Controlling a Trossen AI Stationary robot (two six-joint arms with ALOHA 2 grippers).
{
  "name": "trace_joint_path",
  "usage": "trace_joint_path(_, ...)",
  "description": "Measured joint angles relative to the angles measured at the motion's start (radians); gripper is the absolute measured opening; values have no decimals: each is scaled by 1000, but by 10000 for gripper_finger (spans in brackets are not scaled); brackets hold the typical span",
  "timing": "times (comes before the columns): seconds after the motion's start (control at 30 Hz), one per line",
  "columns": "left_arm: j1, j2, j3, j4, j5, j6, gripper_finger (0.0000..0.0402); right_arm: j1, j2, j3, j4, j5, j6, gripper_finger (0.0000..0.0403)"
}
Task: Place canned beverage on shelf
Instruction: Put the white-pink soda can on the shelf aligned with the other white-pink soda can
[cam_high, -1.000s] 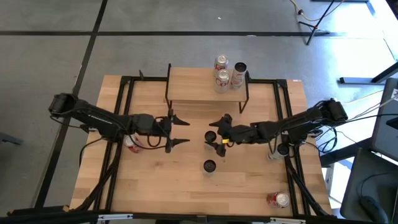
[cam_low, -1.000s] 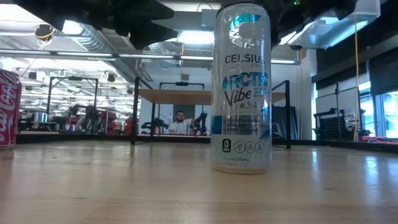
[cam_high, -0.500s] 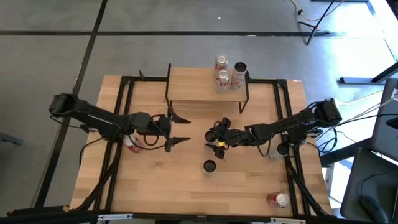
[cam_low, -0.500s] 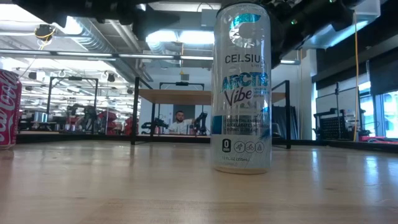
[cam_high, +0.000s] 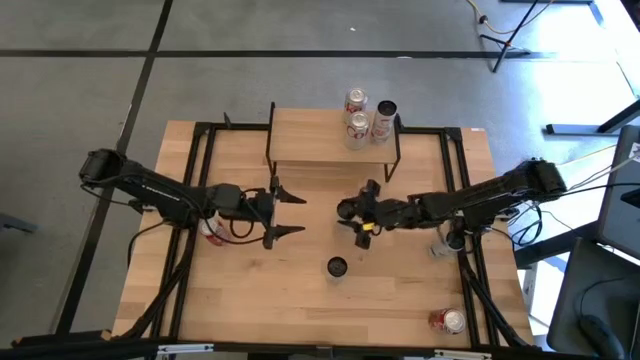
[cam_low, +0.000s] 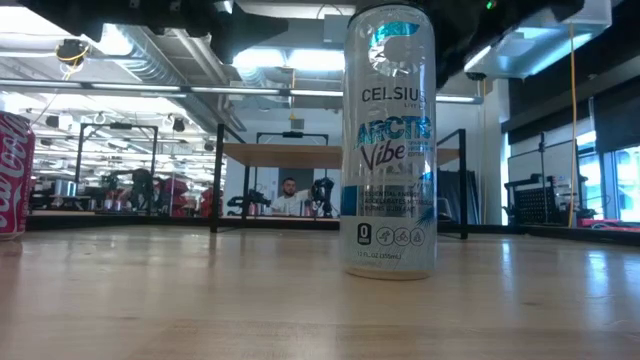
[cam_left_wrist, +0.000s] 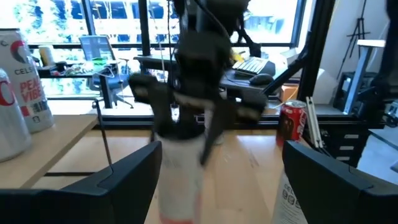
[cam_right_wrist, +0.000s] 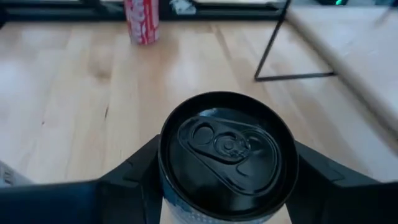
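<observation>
My right gripper (cam_high: 350, 211) is shut on a white can with a black top (cam_right_wrist: 224, 146) at the table's middle, near side of the shelf. In the left wrist view this can (cam_left_wrist: 180, 180) hangs blurred under that gripper. The shelf (cam_high: 310, 140), light wood on black legs, stands at the far middle and carries three cans (cam_high: 357, 128). My left gripper (cam_high: 298, 213) is open and empty, left of the held can and facing it. A Celsius can (cam_low: 390, 140) stands upright on its base nearer the near edge; it also shows in the high view (cam_high: 337, 267). My right gripper pinches the black-topped can between its two fingers, on the upper wall just below the rim (cam_right_wrist: 160, 163). The fingers come nearly level from the table's right side, one on each side of the can. The can stands upright; I cannot tell whether its base is off the table.
A red and white can (cam_high: 212, 232) stands under my left arm and shows at the left of the low view (cam_low: 10, 175). A black-topped can (cam_high: 445, 240) stands by my right arm. A red can (cam_high: 448, 320) stands near the near right corner. Black frame rails (cam_high: 200, 180) run along both table sides.
My right gripper has gone a little toward the table's far and right edges, and the black-topped can has gone with it, still upright. My left arm has stayed nearly still.
</observation>
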Motion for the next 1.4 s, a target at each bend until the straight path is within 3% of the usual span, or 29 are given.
trace_joint_path(0.2, -13, 0, 0, 1, 0, 7, 318, -65, -218, 12, -121, 10, -71, 220)
trace_joint_path(0.4, -13, 0, 0, -2, 0, 6, 318, -197, -330, 180, -398, 6, -127, 220)
trace_joint_path(0.57, -13, 0, 0, -4, 0, -1, 318, -347, -326, 323, -596, -70, -168, 220)
trace_joint_path(0.77, -24, 0, 0, -5, 0, -1, 318, -554, -321, 339, -623, -304, -196, 220)
trace_joint_path(1.0, -25, 0, 0, -5, 0, 0, 318, -754, -306, 339, -593, -462, -230, 220)
trace_joint_path(1.2, -25, 0, 0, -4, 0, 0, 318, -833, -252, 339, -586, -563, -231, 220)
trace_joint_path(1.4, -25, 0, 0, -4, 0, 0, 318, -837, -200, 339, -577, -551, -235, 220)
